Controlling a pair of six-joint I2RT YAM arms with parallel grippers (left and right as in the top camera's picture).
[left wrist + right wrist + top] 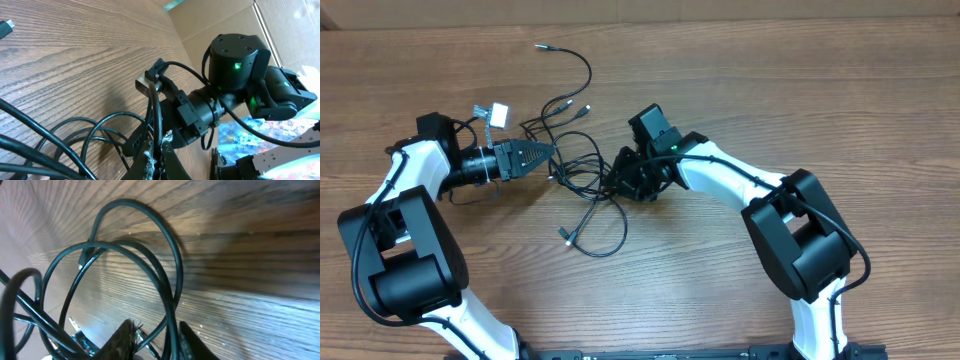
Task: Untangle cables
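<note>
Closest under the overhead lens rise the two white-and-black jointed robot arms, the left arm and the right arm, both bent inward over the brown wood-grain bench. Between them, about midway across the bench and a little toward its left edge, lie the thin black flexible cables. They are bunched in crossed loops, with one free length curling off toward the far edge. The left tool is clenched at the left side of the bunch, and its wrist view shows a strand running straight up out of its closed tips, so it appears to be pinching that strand. The right tool sits at the right side with its fingers apart and a loop passing between them, not visibly pinched. Smallest are the silver-tipped plug ends, one near the far edge and another nearer the front edge. The cables look light, limp and smooth-jacketed, so they will likely sag, drag their neighbours and slip through a loose pinch. The better hold is probably just behind a plug or on an outer free loop, not at the crossings, where pulling could tighten the knot.
</note>
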